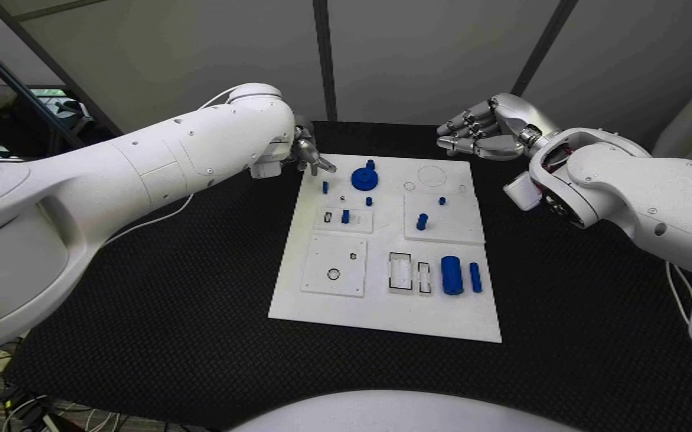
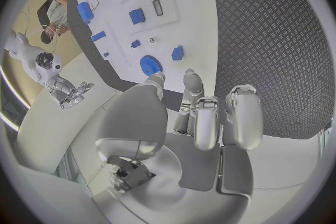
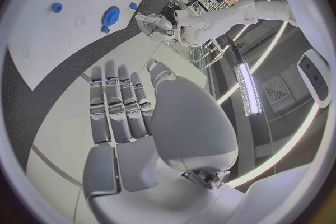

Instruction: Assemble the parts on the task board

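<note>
The white task board (image 1: 387, 297) lies in the middle of the black table. A blue gear (image 1: 364, 179) sits near its far edge, with small blue pegs (image 1: 421, 220) around it and a larger blue cylinder (image 1: 451, 275) near the right front. My left hand (image 1: 307, 152) hovers at the board's far left corner, its fingers (image 2: 203, 117) mostly curled and holding nothing, its tips close to the gear (image 2: 150, 64). My right hand (image 1: 483, 132) hangs beyond the far right corner, off the board, its fingers (image 3: 119, 103) side by side and holding nothing.
The board (image 2: 185, 5) has shallow recesses and holes, one square plate (image 1: 335, 267) at the front left. Black table mat (image 1: 173, 292) surrounds it on all sides. The gear (image 3: 110, 15) and the left hand (image 3: 155, 25) appear in the right wrist view.
</note>
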You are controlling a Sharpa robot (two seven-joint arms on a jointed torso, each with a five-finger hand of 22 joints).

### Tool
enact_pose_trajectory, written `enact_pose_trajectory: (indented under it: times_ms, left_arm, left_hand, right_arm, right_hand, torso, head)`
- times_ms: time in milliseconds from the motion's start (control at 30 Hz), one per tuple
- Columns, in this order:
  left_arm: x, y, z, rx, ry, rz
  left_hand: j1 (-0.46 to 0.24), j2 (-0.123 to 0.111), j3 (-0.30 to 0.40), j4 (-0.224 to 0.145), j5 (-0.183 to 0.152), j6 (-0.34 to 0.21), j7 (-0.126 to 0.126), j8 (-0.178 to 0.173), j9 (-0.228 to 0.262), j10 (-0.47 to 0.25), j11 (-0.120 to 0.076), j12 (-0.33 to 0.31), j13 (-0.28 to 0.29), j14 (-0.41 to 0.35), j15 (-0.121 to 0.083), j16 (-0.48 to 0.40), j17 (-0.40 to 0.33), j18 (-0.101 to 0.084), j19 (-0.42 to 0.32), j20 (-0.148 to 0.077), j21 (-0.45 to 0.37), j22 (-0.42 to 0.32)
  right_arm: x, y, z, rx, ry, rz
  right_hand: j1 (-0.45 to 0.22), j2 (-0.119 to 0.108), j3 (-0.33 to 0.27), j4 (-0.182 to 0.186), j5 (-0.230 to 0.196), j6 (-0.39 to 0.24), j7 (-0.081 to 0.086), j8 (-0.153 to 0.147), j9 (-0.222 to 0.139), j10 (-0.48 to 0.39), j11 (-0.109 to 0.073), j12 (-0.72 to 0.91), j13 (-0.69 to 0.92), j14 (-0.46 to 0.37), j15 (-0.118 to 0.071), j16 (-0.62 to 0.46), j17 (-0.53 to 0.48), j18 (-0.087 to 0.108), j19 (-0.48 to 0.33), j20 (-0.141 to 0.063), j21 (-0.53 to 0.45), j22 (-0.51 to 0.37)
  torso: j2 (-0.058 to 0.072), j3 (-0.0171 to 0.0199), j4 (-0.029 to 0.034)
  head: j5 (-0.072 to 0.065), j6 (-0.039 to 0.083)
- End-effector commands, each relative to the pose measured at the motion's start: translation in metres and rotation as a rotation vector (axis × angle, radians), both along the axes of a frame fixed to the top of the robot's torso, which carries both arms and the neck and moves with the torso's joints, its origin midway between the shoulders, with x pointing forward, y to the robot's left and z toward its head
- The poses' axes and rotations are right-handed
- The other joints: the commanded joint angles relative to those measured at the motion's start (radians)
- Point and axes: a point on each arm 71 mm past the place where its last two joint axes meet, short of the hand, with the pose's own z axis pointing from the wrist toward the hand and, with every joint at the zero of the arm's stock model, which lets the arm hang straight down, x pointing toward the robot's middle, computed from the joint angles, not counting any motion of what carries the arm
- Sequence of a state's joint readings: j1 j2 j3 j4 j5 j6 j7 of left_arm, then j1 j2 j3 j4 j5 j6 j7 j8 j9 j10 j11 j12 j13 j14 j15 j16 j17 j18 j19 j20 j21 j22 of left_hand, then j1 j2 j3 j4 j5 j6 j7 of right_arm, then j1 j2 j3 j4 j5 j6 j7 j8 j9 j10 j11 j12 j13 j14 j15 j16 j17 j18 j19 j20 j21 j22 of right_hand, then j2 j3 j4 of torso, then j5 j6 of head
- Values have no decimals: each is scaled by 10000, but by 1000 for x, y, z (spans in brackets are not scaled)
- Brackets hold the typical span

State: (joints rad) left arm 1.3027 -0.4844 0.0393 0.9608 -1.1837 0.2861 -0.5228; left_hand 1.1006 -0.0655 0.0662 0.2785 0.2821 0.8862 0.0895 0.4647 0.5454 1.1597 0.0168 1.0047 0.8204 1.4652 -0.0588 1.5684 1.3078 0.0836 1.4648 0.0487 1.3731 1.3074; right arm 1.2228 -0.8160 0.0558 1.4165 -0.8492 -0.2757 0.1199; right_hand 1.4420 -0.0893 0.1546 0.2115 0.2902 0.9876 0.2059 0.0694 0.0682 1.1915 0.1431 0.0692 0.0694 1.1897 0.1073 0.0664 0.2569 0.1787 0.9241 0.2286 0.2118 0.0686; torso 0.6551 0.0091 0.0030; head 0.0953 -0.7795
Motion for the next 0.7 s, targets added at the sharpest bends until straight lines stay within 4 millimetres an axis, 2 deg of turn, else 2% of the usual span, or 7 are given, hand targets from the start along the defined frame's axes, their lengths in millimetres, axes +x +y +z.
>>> enact_pose_trajectory:
  times_ms: [33, 300, 433, 700]
  left_arm:
    - [-1, -3, -3, 166, 227, -342]
    - [-3, -5, -11, 282, 503, -389]
    - [-4, -7, -15, 330, 633, -423]
    - [-5, -6, -17, 347, 686, -422]
  left_hand:
    - [65, 19, -62, 17, 18, 99, -5, -68, -15, -62, -20, -5, -2, 1046, 89, -1, 2603, -291, 150, 76, -25, 322]
    - [40, 104, -136, 85, 11, 132, -3, -96, -59, -57, -18, 13, 2, 1052, 91, 14, 2619, -296, 158, 79, -9, 348]
    - [80, 135, -150, 72, 16, 149, -5, -104, -75, -52, -19, 24, 9, 1055, 91, 24, 2629, -295, 157, 80, -12, 347]
    - [229, 194, -194, 30, 21, 200, -13, -123, -120, -49, -25, 43, 10, 1056, 88, 24, 2630, -296, 160, 81, -7, 361]
  right_arm:
    - [0, 2, 1, 7, -29, 111]
    - [0, 3, 1, -17, -75, 151]
    - [0, 3, 1, -37, -81, 154]
    - [0, 3, 1, -47, -78, 157]
  right_hand:
    - [-55, 14, -49, 6, 59, -42, 47, -12, -1, -96, 8, 4, -14, -63, -29, -32, -9, 60, 33, 60, -59, -10]
    - [-55, 14, -49, 6, 59, -42, 47, -12, -1, -96, 8, 4, -14, -63, -29, -32, -9, 60, 33, 60, -59, -10]
    - [-55, 14, -49, 6, 59, -42, 47, -12, -1, -96, 8, 4, -14, -63, -29, -32, -9, 60, 33, 60, -59, -10]
    - [-55, 14, -49, 6, 59, -42, 47, -12, -1, -96, 8, 4, -14, -63, -29, -32, -9, 60, 33, 60, -59, -10]
  torso:
    - [-6, 2, 11]
    - [-3, 0, -15]
    - [-6, 12, 5]
    - [-7, 8, 18]
  head:
    - [-1, -8]
    - [-9, -10]
    - [-33, -15]
    - [-31, -20]
